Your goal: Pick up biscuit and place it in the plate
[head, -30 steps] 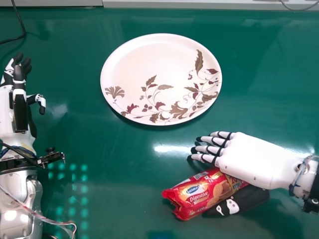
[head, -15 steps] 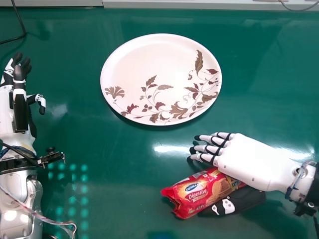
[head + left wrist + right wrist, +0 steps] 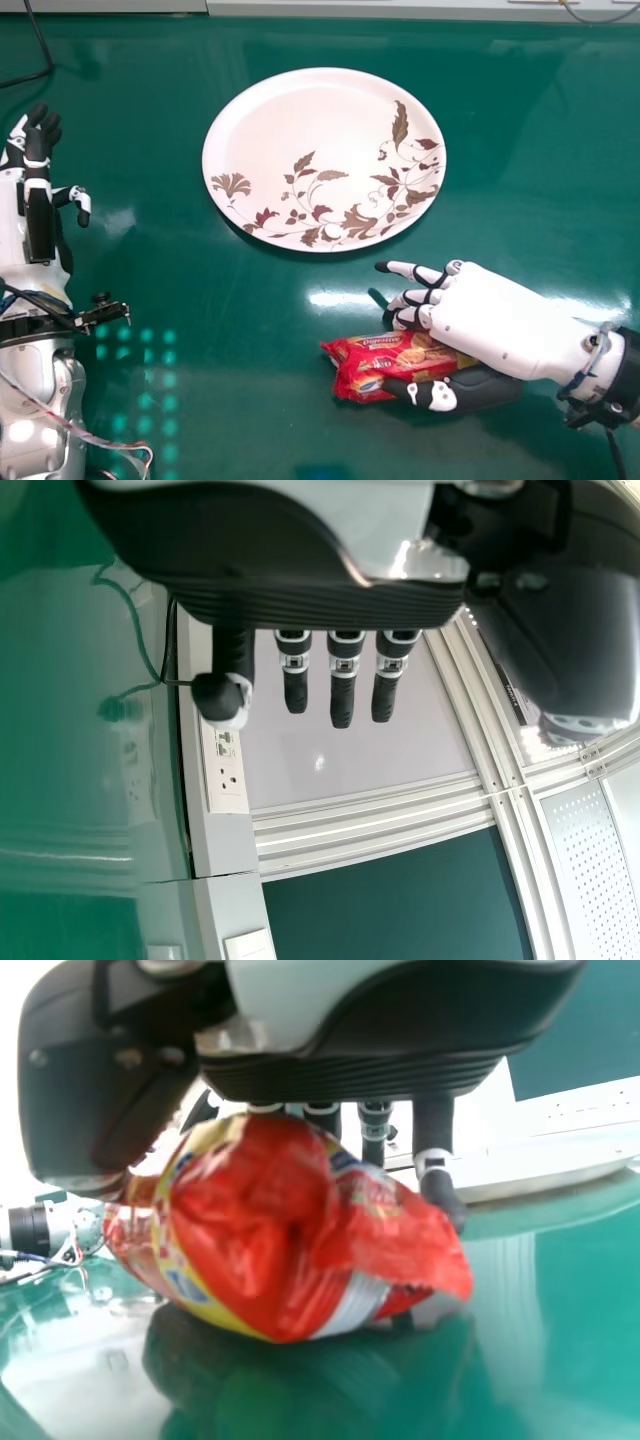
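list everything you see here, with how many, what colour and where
biscuit packet: one, red with some yellow, between the right hand's thumb and fingers
plate: one, off-white with a brown and dark red leaf pattern, on the table's far middle
table: one, glossy green, under the plate
black cable: one, far left corner of the head view
grey cable: one, far right corner of the head view
socket panel: one, white, at the table's edge
right hand: one, white and black, round the packet
left hand: one, black and white, open, left side of the head view
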`<act>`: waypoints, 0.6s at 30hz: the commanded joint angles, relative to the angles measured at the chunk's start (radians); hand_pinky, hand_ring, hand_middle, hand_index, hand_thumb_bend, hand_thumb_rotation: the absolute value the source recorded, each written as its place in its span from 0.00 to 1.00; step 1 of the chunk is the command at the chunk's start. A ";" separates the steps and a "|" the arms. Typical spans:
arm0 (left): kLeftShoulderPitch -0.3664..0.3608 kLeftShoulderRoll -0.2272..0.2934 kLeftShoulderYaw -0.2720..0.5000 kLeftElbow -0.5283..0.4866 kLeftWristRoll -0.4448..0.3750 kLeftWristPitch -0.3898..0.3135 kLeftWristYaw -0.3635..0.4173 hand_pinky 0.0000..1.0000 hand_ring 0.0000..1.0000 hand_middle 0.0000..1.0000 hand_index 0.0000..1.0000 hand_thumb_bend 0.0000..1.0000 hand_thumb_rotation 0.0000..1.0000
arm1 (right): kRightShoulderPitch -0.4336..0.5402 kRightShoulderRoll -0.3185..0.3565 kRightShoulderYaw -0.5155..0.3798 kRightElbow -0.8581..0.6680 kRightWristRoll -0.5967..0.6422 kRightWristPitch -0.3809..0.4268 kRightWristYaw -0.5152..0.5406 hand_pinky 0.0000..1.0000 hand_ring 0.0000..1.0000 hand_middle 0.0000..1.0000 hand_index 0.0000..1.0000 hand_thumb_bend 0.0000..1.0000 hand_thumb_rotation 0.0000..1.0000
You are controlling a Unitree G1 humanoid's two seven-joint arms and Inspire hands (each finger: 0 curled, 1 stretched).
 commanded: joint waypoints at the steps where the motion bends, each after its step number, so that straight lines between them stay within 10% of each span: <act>1: 0.013 0.001 0.013 0.009 -0.004 -0.009 0.003 0.00 1.00 0.94 0.94 0.84 0.97 | 0.020 0.004 0.029 0.028 -0.038 -0.031 0.007 0.08 0.10 0.41 0.47 0.52 0.00; 18: 0.010 0.000 0.010 0.013 0.005 -0.014 0.006 0.00 1.00 0.95 0.95 0.83 0.99 | 0.014 0.007 -0.026 -0.042 -0.043 0.028 -0.032 0.05 0.09 0.45 0.47 0.52 0.00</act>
